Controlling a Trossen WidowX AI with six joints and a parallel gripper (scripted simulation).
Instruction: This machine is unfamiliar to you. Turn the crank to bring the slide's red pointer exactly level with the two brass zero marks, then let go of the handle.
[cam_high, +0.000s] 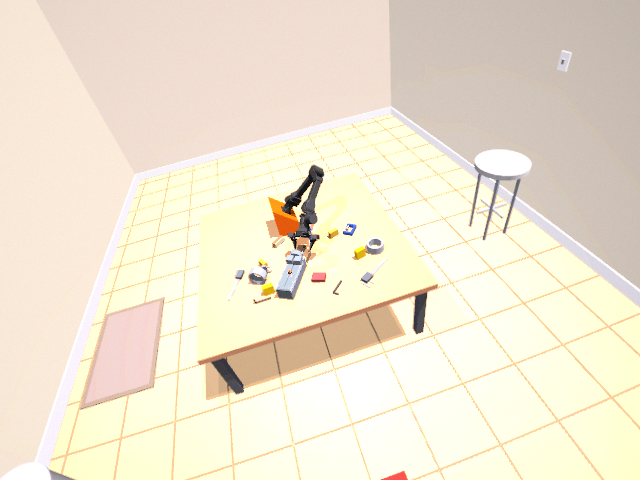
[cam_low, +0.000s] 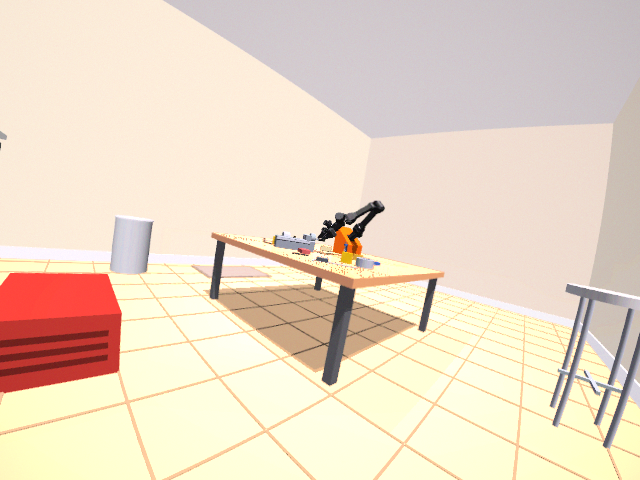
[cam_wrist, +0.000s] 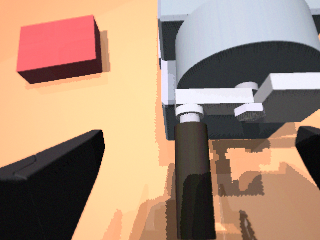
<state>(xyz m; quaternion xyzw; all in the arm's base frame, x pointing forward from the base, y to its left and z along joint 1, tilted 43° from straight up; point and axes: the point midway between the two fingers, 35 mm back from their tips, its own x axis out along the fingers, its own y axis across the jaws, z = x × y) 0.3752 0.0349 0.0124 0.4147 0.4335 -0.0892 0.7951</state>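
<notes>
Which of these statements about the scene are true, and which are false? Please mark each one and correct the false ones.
1. The black gripper is open, its fingers apart on both sides of the dark cylindrical crank handle. True.
2. The gripper is clamped on the handle. False: the fingers stand wide and do not touch it.
3. A flat red block lies on the table beside the grey crank machine. True.
4. The round white stool stands on the wooden table. False: it stands on the tiled floor, near the wall.
5. The orange wedge-shaped block lies on the floor. False: it is on the table, by the arm.
</notes>
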